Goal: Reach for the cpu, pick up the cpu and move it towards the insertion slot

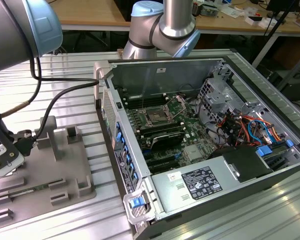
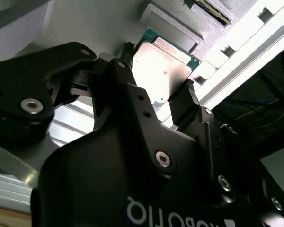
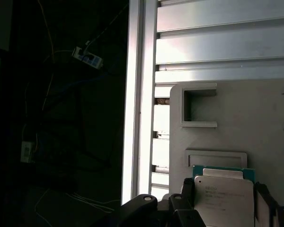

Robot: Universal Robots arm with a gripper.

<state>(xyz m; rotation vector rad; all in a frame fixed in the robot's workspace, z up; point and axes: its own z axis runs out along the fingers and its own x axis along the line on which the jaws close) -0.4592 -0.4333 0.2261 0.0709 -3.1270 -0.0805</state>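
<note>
The small flat square cpu (image 3: 223,201), silvery top with a thin green rim, sits right between the black gripper's (image 2: 160,71) fingers (image 2: 191,97). They look pinched on its opposite edges, just over the grey moulded tray (image 1: 70,170). The square metal-framed insertion slot (image 1: 155,117) is well off toward the exterior view's right, inside the open computer case (image 1: 160,75).

The cpu (image 3: 223,201) is over the tray (image 1: 65,180), the insertion slot (image 1: 154,117) inside the case (image 1: 160,70)

Pale light glints on a ribbed aluminium table (image 1: 250,220). Behind it stand cluttered wooden benches (image 1: 90,12), dark beneath. Past the table's edge the floor (image 3: 61,156) lies dim, a power strip (image 3: 86,57) on it.
</note>
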